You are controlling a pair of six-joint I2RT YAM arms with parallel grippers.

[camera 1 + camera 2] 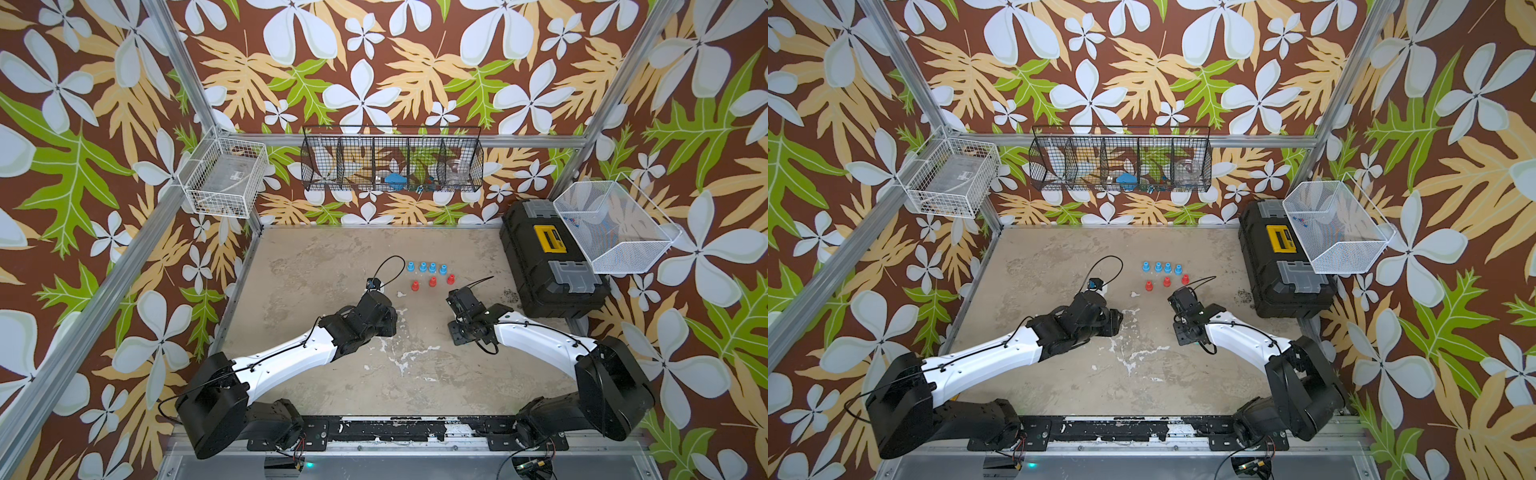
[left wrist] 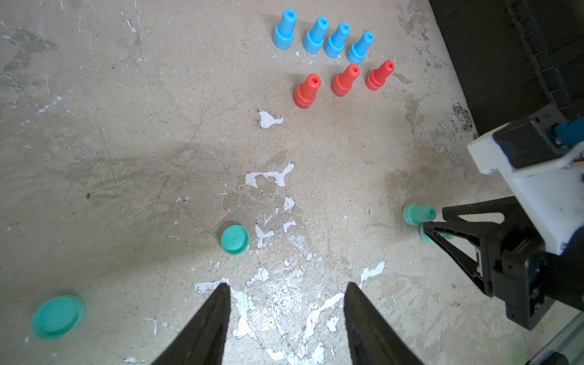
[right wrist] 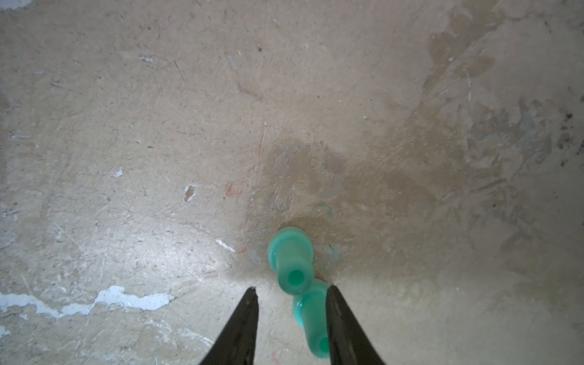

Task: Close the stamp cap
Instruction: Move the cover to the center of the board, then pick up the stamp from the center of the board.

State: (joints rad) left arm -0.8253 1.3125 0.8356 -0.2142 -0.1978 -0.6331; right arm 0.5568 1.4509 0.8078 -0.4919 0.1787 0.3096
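Note:
Two teal stamps stand close together on the table. In the right wrist view one teal stamp [image 3: 290,259] stands just beyond the fingertips. The other teal stamp [image 3: 311,319] is between the fingers of my right gripper [image 3: 291,288], against one finger with a gap to the other. The jaws stand open around it. Two teal caps lie loose in the left wrist view: a near cap [image 2: 234,239] and a farther cap [image 2: 57,316]. My left gripper [image 2: 286,287] hovers open over bare table, short of the near cap. The teal stamps and caps are hidden under the arms in both top views.
Several blue stamps [image 1: 427,268] and three red stamps [image 1: 432,282] stand in rows behind the grippers. A black toolbox [image 1: 548,266] lies at the right edge, a white wire basket [image 1: 611,226] above it. A black mesh rack [image 1: 392,164] hangs on the back wall.

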